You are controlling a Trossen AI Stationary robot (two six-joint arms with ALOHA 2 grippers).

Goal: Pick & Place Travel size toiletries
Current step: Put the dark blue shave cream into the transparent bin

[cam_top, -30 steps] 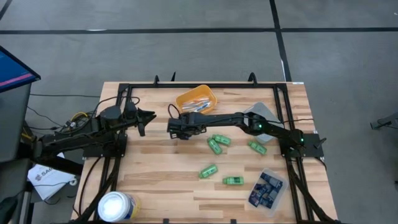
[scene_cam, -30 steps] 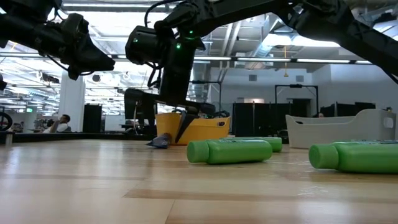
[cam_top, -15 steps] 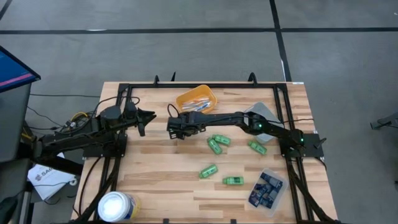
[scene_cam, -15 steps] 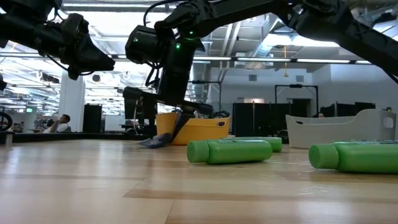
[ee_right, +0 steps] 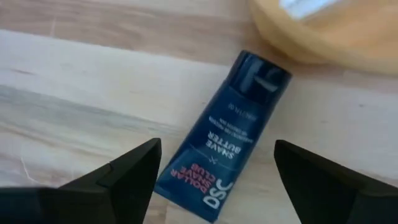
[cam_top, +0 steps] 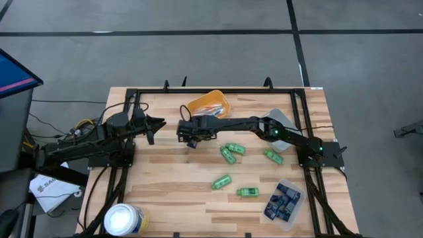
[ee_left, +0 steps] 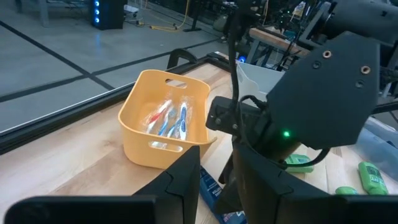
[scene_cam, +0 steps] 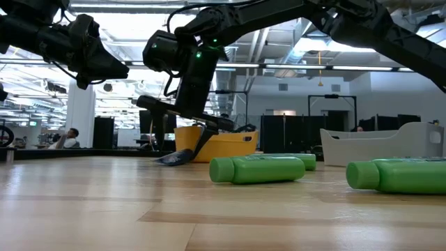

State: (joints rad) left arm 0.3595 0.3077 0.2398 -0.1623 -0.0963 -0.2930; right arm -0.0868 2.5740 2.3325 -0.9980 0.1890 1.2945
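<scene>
Wood-plank tabletop (cam_top: 165,185). Right gripper (cam_top: 188,131) hangs beside the rounded orange tray (cam_top: 209,104), fingers (ee_right: 124,171) apart over a flat glossy navy packet (ee_right: 225,132) lying on the wood. Left gripper (cam_top: 153,123) waits nearby; fingers: cannot tell. Green cylindrical bottles (cam_top: 229,155) scattered.

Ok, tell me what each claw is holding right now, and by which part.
Nothing. The right claw hangs open over the navy packet, which lies on the table, ungripped. The left claw is empty.
</scene>
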